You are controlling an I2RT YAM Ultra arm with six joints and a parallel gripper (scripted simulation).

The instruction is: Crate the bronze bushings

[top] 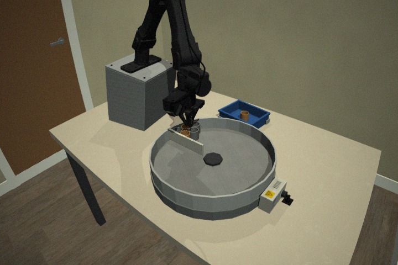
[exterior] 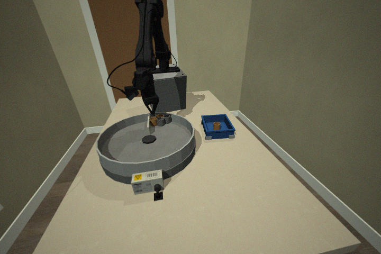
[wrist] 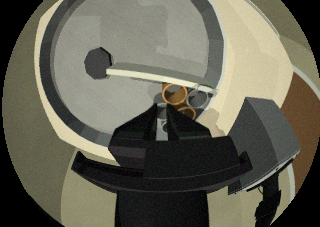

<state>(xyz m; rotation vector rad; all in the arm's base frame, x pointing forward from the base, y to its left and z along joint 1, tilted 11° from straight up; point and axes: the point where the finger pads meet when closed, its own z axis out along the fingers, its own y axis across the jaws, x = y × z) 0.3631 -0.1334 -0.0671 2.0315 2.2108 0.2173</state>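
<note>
My gripper (top: 188, 125) (exterior: 152, 112) (wrist: 163, 107) points down just above the bushing cluster on the turntable (top: 211, 203) (exterior: 143, 167) (wrist: 47, 62), its fingers nearly together and empty. One bronze bushing (top: 185, 134) (exterior: 153, 121) stands upright beside the pale divider. A second bronze bushing (exterior: 159, 115) stands behind it, close to the wall and partly hidden by the fingers in the top view. Steel bushings (top: 194, 133) (exterior: 160, 121) stand around them, some partly hidden. The blue crate (top: 258, 121) (exterior: 220, 134) holds one upright bronze bushing (top: 244, 116) (exterior: 216, 126).
The pale divider (top: 187, 142) (exterior: 148, 123) (wrist: 150, 76) runs from the turntable's wall towards the dark hub (top: 212, 159) (exterior: 148, 139) (wrist: 98, 63). A raised wall rings the turntable. The grey pedestal (top: 126, 96) (exterior: 173, 92) stands behind the turntable, and a control box (top: 270, 200) (exterior: 147, 182) adjoins its front.
</note>
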